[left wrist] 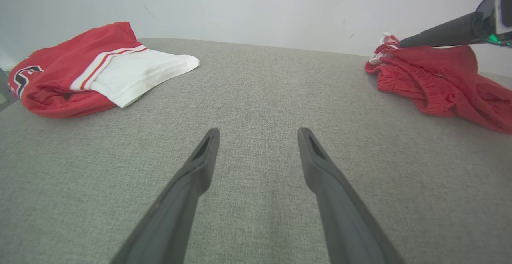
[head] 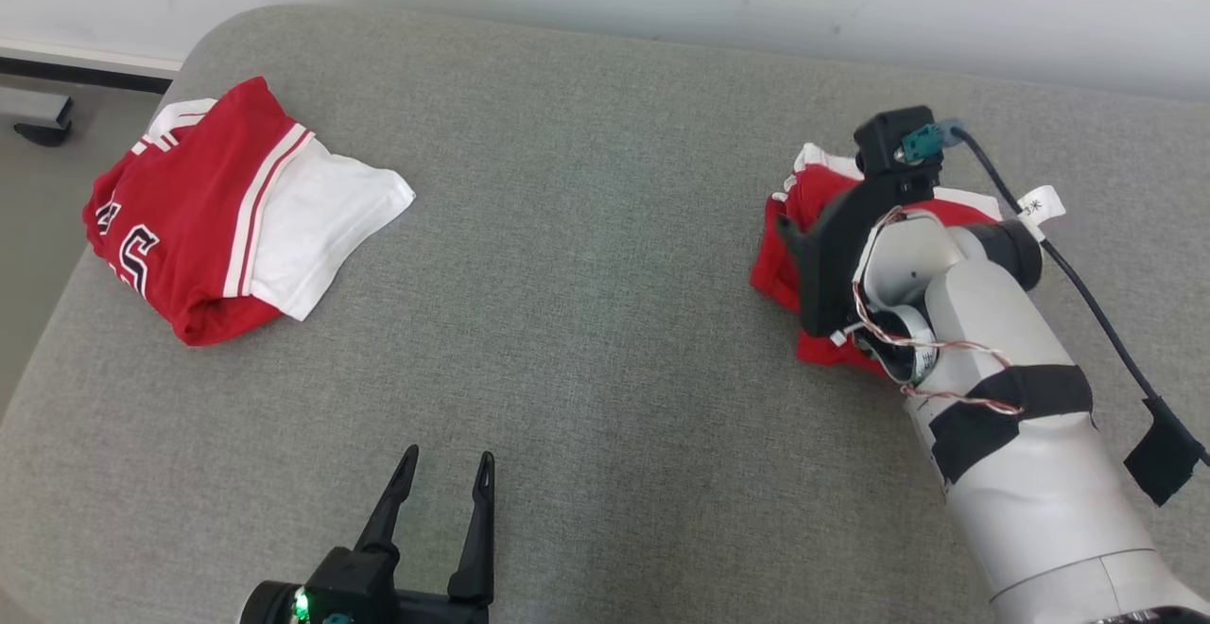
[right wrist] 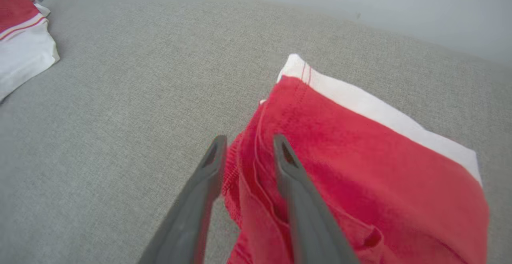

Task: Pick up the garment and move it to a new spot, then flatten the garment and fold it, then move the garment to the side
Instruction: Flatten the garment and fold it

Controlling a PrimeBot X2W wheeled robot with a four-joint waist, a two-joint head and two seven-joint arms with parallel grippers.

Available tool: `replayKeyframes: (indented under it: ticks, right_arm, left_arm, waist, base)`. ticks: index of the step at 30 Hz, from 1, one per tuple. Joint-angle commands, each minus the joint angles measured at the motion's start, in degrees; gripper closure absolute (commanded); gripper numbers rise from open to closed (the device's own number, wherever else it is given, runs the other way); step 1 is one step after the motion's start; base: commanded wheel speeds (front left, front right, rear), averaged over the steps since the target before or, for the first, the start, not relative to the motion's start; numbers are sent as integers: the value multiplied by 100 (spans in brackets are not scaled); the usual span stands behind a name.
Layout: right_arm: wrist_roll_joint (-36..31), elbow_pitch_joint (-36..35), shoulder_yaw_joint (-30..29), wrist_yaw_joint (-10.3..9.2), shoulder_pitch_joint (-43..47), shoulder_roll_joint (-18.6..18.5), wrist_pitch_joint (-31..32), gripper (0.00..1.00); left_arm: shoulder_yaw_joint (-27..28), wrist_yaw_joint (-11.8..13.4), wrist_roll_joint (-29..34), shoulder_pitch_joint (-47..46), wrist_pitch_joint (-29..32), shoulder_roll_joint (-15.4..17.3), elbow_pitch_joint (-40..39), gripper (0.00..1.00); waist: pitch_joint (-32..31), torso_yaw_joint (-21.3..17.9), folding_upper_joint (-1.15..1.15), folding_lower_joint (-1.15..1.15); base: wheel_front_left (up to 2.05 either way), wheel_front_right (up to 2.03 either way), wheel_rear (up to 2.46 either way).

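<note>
The garment is a red piece with white trim, folded into a small bundle at the right of the grey cushioned surface. My right wrist hangs over it and covers most of it in the head view. In the right wrist view my right gripper has its jaws parted, and the garment's folded left edge lies between the fingers. My left gripper stands open near the front edge with nothing in it, also seen as the left gripper over bare fabric.
A second red and white jersey with dark lettering lies folded at the far left, near the surface's left edge. A pale wall runs along the back. Floor and a dark object show beyond the left corner.
</note>
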Motion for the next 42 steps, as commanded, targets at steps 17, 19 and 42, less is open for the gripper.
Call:
replayKeyframes:
  ticks: [17,19,42]
  right_arm:
    - [205,-224,-474,-11,484,-1054,-912,69]
    - [-24,-239,-505,-11,661,-1158,-1110,100]
    - [-131,-904,842,-11,1629,-261,-1533,100]
  left_arm:
    - [47,6,-69,123,-18,-13,-14,0]
    - [35,5,-86,93,-18,-13,-26,0]
    - [68,-17,-84,29,-18,-13,17,0]
  waist:
    - [-231,-250,0,0]
    - [-171,-243,0,0]
    - [-118,-290,0,0]
  base:
    - [0,0,0]
    - [0,0,0]
    - [0,0,0]
